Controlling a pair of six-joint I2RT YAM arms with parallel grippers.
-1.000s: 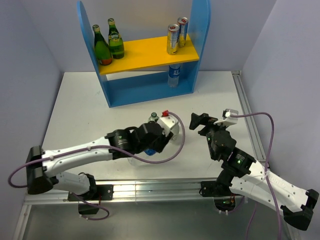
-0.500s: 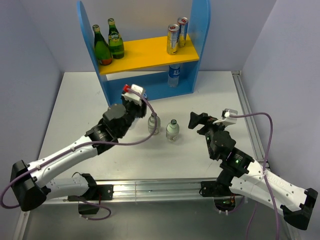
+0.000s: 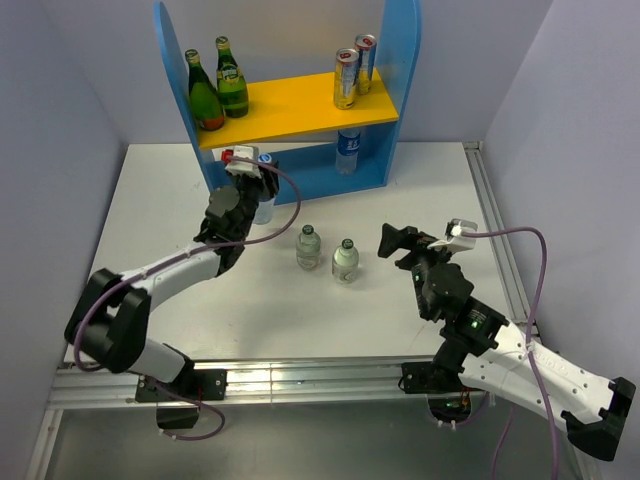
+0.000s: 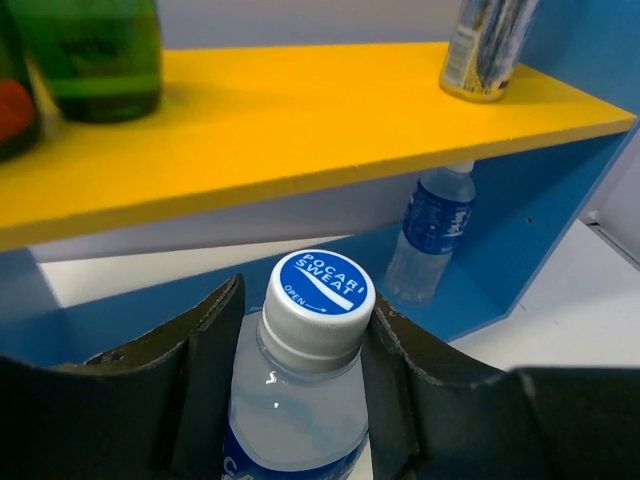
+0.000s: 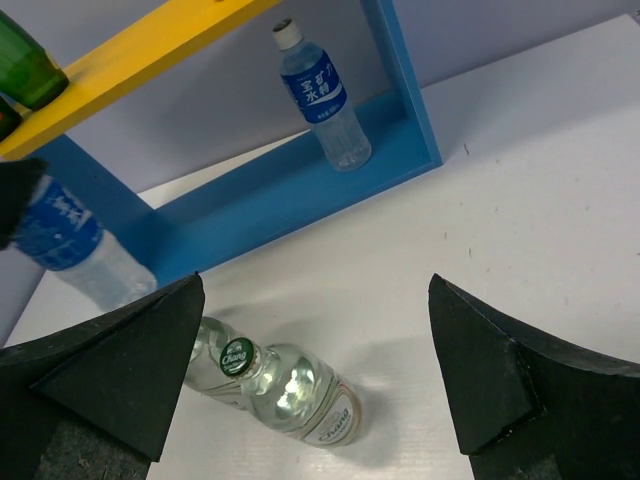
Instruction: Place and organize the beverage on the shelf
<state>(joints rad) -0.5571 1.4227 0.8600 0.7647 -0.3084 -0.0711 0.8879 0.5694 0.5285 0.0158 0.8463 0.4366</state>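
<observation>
L gripper shut on neck of Pocari Sweat btl, just under the cap. Btl upright, just in front of shelf lower bay, near left panel, below yellow board. R gripper wide open, empty, beside clear btl.

Risks for you:
- cap or fingers clip board edge, btl twists in grip
- neck hold lets body swing, may tip on release

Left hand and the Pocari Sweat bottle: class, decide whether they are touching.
Touching. The left wrist view shows the left hand closed on the Pocari Sweat bottle, fingers pressing on both its sides.
</observation>
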